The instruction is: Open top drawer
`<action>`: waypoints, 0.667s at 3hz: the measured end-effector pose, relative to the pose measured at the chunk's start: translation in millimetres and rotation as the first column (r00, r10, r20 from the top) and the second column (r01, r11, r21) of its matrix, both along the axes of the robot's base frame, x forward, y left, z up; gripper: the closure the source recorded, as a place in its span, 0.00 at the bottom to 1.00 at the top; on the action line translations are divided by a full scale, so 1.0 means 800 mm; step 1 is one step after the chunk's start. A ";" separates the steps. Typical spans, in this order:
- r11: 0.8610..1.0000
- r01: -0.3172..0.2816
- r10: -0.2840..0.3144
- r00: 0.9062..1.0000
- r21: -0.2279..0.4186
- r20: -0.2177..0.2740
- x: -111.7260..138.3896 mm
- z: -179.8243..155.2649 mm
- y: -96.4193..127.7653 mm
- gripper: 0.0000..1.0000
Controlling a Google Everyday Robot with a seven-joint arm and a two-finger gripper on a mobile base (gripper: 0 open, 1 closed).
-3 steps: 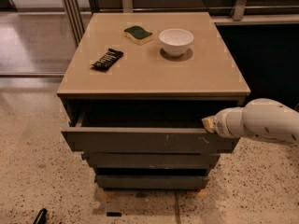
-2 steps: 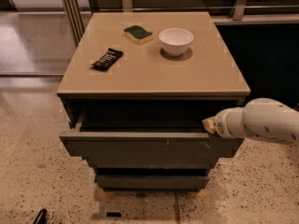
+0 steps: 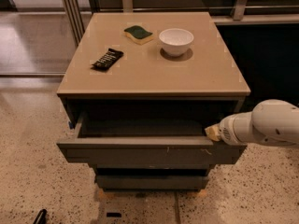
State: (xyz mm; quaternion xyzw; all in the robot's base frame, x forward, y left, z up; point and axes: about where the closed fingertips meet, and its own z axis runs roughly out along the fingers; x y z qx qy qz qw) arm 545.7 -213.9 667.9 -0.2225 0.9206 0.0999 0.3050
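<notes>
Top drawer [image 3: 140, 153] seen partly pulled out beneath counter [image 3: 154, 73], long axis running left-right. Hand [image 3: 212, 133] set at right end of drawer front's upper edge (grip state cannot be told). Remaining pull judged toward camera, square to front.

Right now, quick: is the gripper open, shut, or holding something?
The gripper: at the right end of the front edge of the top drawer; open or shut cannot be told.

One camera looks down from above and before the table [image 3: 154, 76] (fairly near, facing its front); the end effector [image 3: 213, 132] sits at the table's front right.
</notes>
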 end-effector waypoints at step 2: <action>1.000 -0.012 0.012 1.000 0.009 -0.028 -0.018 -0.010 0.007 1.00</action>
